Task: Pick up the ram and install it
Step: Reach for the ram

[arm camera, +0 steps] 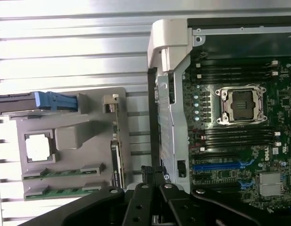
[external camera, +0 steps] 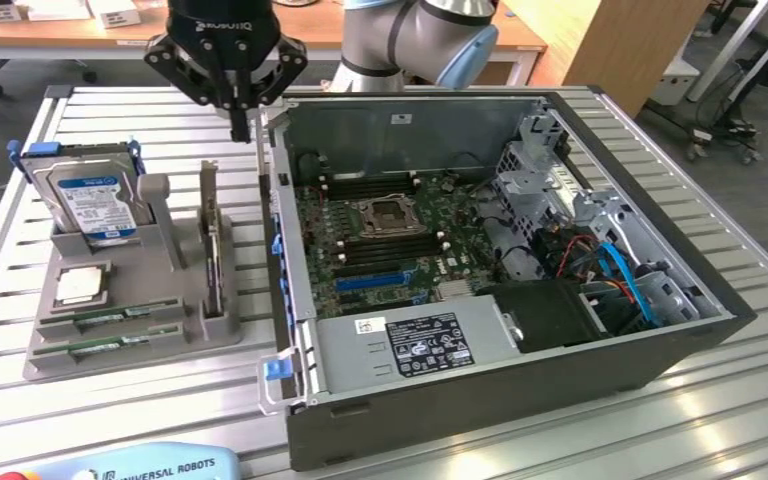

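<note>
The claw (external camera: 240, 128) is closed on nothing, above the far corner of the computer case (external camera: 491, 390) at the exterior view's left. The ram (external camera: 120, 318) lies flat beside a second ram stick (external camera: 107, 345) at the near end of the grey holder (external camera: 217, 330); both well apart from the claw.

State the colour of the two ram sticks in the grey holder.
Green. The ram sticks show best in the wrist view.

We see a black gripper (external camera: 239, 132) built of angular linkage bars joined by small silver pins (arm camera: 144, 187), white lettering (external camera: 228, 27) on the housing above them, and behind it a silver-grey arm (external camera: 404, 35) whose rounded joint wears a pale blue cap (external camera: 471, 55).
</note>
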Robot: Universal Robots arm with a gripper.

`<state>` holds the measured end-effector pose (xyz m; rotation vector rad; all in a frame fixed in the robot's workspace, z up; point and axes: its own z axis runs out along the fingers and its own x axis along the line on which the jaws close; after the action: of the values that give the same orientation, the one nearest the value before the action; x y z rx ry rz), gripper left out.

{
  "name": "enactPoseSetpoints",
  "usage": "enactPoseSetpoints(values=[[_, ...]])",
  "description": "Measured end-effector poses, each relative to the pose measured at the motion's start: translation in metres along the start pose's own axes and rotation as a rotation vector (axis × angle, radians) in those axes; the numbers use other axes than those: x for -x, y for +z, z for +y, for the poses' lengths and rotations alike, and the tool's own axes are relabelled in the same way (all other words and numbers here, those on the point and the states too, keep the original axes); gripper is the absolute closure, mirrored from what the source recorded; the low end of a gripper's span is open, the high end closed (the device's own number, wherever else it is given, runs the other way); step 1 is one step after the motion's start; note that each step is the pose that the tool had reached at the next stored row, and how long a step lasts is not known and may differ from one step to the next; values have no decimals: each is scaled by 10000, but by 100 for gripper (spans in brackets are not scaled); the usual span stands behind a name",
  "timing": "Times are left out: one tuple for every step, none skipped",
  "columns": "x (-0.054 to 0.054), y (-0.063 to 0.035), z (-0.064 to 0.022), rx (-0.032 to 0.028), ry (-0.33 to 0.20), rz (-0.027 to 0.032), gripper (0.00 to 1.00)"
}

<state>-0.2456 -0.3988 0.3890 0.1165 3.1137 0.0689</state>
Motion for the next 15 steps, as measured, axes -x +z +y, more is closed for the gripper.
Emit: enactPoseSetpoints(values=[[-26,1,-2,-1,0,0,90],[-50,2,-4,-1,0,1,90],[-75,4,-6,0,0,0,90],[-105,5,-8,-1,1,1,90],[-134,7,-10,0,1,1,90],[-162,8,-12,0,1,0,90],[-188,9,-15,0,0,0,90],[-222,10,-17,0,0,0,90],[-255,10,-20,0,-1,1,90],[-286,11,-22,0,0,1,90],[-320,12,-25,0,1,0,90],[-360,13,-27,0,1,0,90],[-402,14,-31,0,1,0,90],[-436,14,-34,0,0,0,90],[-472,13,-36,-1,0,1,90]])
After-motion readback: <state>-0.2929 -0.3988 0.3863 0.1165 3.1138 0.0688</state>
